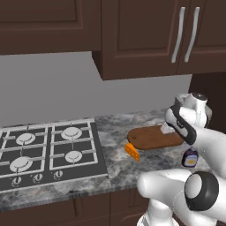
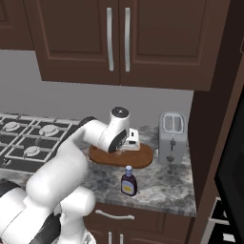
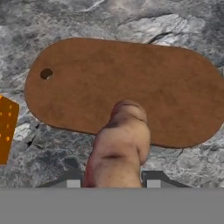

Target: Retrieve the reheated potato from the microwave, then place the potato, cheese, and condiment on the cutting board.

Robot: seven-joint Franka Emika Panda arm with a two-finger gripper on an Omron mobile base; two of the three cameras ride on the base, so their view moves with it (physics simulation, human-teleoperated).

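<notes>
My hand (image 3: 114, 183) grips the potato (image 3: 119, 144) above the cutting board (image 3: 127, 87).
Board lies on the table (image 2: 162, 186); cheese (image 1: 131, 151) just beside its end, perhaps touching; condiment (image 2: 128, 181) stands near its front, toaster (image 2: 171, 138) beyond.

Dark brown wooden wall cupboards (image 2: 119, 40) with long silver handles (image 2: 110, 39) hang over a grey speckled stone counter (image 1: 119, 165) against a plain grey wall (image 1: 48, 86).
</notes>
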